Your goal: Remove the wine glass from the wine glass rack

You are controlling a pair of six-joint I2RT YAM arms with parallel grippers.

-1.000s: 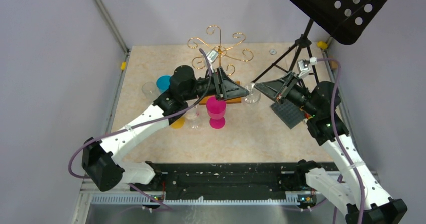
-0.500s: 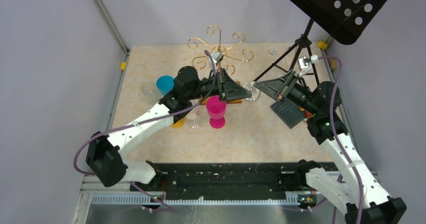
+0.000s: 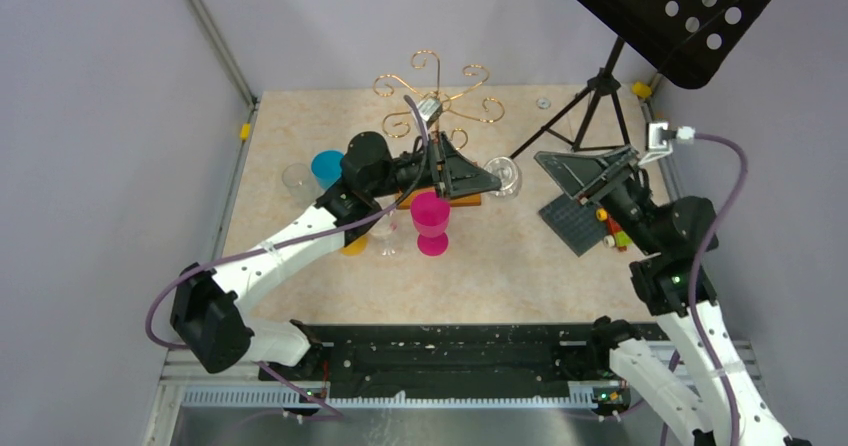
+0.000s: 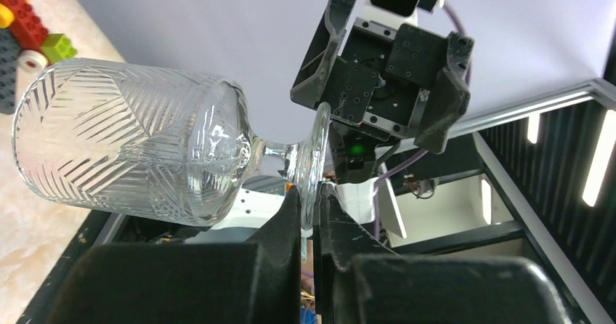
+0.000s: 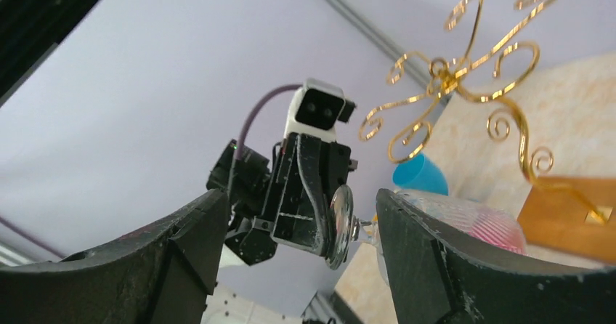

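My left jaws were clamped on the foot of the wine glass (image 4: pixel 138 153), with the thin disc pinched between the fingertips (image 4: pixel 289 219). The glass hung upside down in the air, off the wine glass rack (image 3: pixel 437 97) and just to its right, bowl pointing down toward the bench. The right jaws stood wide open, apart from the glass, holding nothing.

That grip worried me. Only the edge of the foot was caught and the whole bowl hung straight down, so a jerk or a quick wrist roll could let it pivot or slip down onto the bench (image 3: pixel 520 266). A swing toward the rack could clip the gold scrolls, and a drop would likely land near the pink goblet (image 3: pixel 431 221).

The held glass was empty. The goblet and the blue cup (image 3: pixel 325 166) looked empty too; I couldn't judge the clear cup (image 3: pixel 297 178) beside the blue one.
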